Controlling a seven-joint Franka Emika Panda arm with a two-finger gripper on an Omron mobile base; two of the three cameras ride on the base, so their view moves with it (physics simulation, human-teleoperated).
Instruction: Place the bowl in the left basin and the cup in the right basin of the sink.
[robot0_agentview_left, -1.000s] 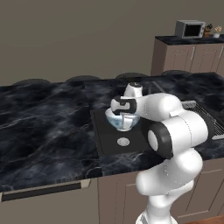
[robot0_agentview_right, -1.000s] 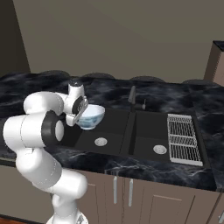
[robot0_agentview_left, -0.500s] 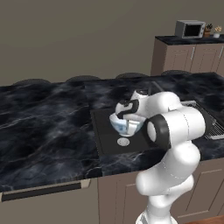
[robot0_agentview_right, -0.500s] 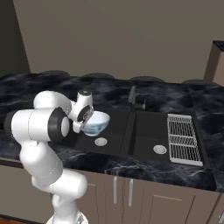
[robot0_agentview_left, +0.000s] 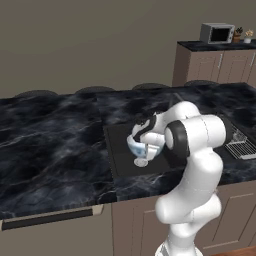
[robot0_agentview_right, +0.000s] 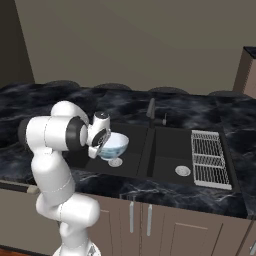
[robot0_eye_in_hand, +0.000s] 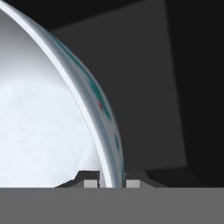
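Fingers (robot0_eye_in_hand: 113, 183) are clamped on the rim of the bowl (robot0_agentview_right: 113, 145), one tip inside the wall and one outside, as the hand view shows with the white rim running between them. Bowl hangs tilted over the left basin (robot0_agentview_right: 127, 150), well above its floor and clear of the divider, with a round silver drain visible beneath it in both base views. No cup can be made out in these pictures.

As a judgement, the bowl is rigid and probably ceramic-like: stiff, smooth, somewhat slippery and liable to chip if dropped or knocked on the basin wall. A pinch on one side of the rim leaves the weight hanging off-centre, so it may swing or slip; lowering it until the base touches the basin floor before letting go seems wise.

Relative to the sink (robot0_agentview_left: 120, 150), the counter (robot0_agentview_left: 50, 150) of black marbled stone spreads widely to the left and behind. A dark faucet (robot0_agentview_right: 151, 112) stands at the back of the divider, the right basin (robot0_agentview_right: 172, 155) lies beyond it with its own drain, and a wire rack (robot0_agentview_right: 210, 157) sits at the sink's right edge. Wooden cabinets with a microwave (robot0_agentview_left: 217, 33) stand well behind the sink against a plain wall.
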